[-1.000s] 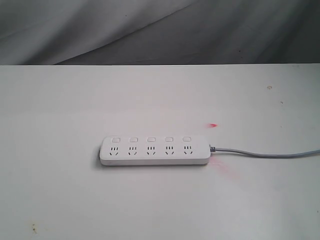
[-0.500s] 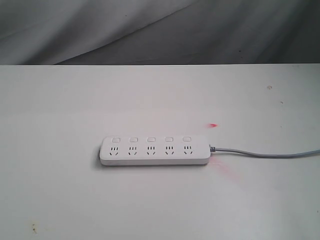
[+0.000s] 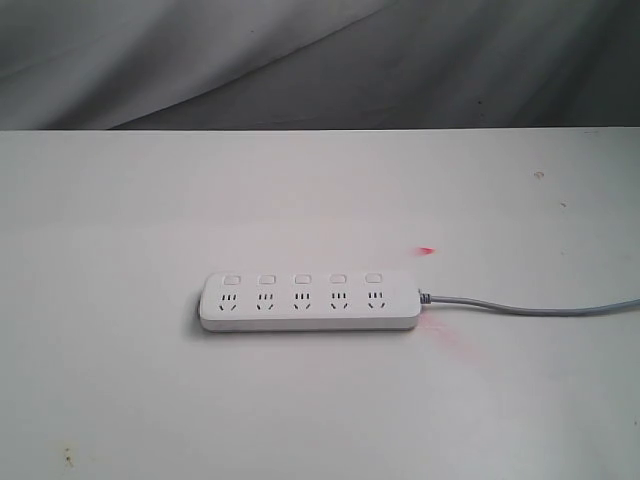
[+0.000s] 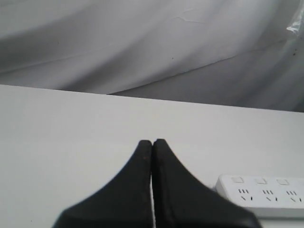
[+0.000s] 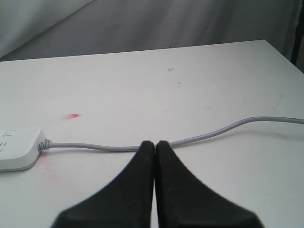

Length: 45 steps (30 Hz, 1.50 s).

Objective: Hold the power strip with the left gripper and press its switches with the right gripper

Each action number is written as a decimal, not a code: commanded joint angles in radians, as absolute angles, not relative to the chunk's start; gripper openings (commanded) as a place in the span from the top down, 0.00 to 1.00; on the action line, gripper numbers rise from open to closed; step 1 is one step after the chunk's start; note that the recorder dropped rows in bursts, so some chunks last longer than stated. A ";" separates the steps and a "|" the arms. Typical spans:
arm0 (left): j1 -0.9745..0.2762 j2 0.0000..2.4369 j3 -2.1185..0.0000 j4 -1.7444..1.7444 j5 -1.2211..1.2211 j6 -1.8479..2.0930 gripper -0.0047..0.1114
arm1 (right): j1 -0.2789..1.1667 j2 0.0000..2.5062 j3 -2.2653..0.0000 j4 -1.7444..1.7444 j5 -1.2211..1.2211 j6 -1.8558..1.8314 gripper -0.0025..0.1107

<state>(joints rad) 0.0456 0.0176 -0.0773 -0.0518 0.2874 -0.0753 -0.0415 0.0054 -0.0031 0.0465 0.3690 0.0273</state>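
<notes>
The white power strip (image 3: 308, 301) lies flat in the middle of the white table, its row of square switches (image 3: 302, 279) along the far edge above the sockets. Its grey cord (image 3: 530, 307) runs off to the right. Neither arm shows in the exterior view. In the left wrist view my left gripper (image 4: 152, 142) is shut and empty, with the power strip's end (image 4: 259, 192) off to one side. In the right wrist view my right gripper (image 5: 155, 143) is shut and empty, its tips in front of the cord (image 5: 204, 136), the power strip's cord end (image 5: 19, 148) off to the side.
Grey cloth (image 3: 300, 60) hangs behind the table's far edge. A small red mark (image 3: 427, 250) and a pink smear (image 3: 445, 335) lie on the table near the strip's cord end. Small specks dot the table (image 3: 120, 220) at far right and near left.
</notes>
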 commanded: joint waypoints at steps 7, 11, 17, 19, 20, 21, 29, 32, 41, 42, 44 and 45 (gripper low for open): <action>-0.034 0.000 -0.016 0.012 0.371 -0.070 0.96 | -0.048 0.000 0.000 0.038 0.364 0.030 0.98; -0.034 0.000 0.000 0.007 0.346 -0.070 0.96 | -0.048 0.000 0.000 0.038 0.364 0.030 0.98; -0.034 0.000 0.000 0.007 0.346 -0.072 0.96 | -0.048 0.000 0.000 0.038 0.364 0.030 0.98; -0.034 0.000 0.000 0.007 0.344 -0.072 0.96 | -0.048 0.000 0.000 0.038 0.364 0.030 0.98; -0.034 0.000 0.000 0.007 0.344 -0.072 0.96 | -0.048 0.000 0.000 0.038 0.364 0.030 0.98; -0.034 0.000 0.000 0.007 0.344 -0.072 0.96 | -0.048 0.000 0.000 0.038 0.364 0.030 0.98; -0.034 0.000 0.000 0.007 0.345 -0.072 0.96 | -0.048 0.000 0.000 0.038 0.364 0.030 0.98; -0.034 0.000 0.000 0.007 0.345 -0.072 0.96 | -0.048 0.000 0.000 0.038 0.364 0.030 0.98; -0.034 0.000 0.000 0.007 0.345 -0.072 0.96 | -0.048 0.000 0.000 0.038 0.364 0.030 0.98; -0.034 0.000 0.000 0.007 0.345 -0.072 0.96 | -0.048 0.000 0.000 0.038 0.364 0.030 0.98; -0.034 0.000 0.000 0.007 0.345 -0.072 0.96 | -0.048 0.000 0.000 0.038 0.364 0.030 0.98; -0.034 0.000 0.000 0.007 0.345 -0.072 0.96 | -0.048 0.000 0.000 0.038 0.364 0.030 0.98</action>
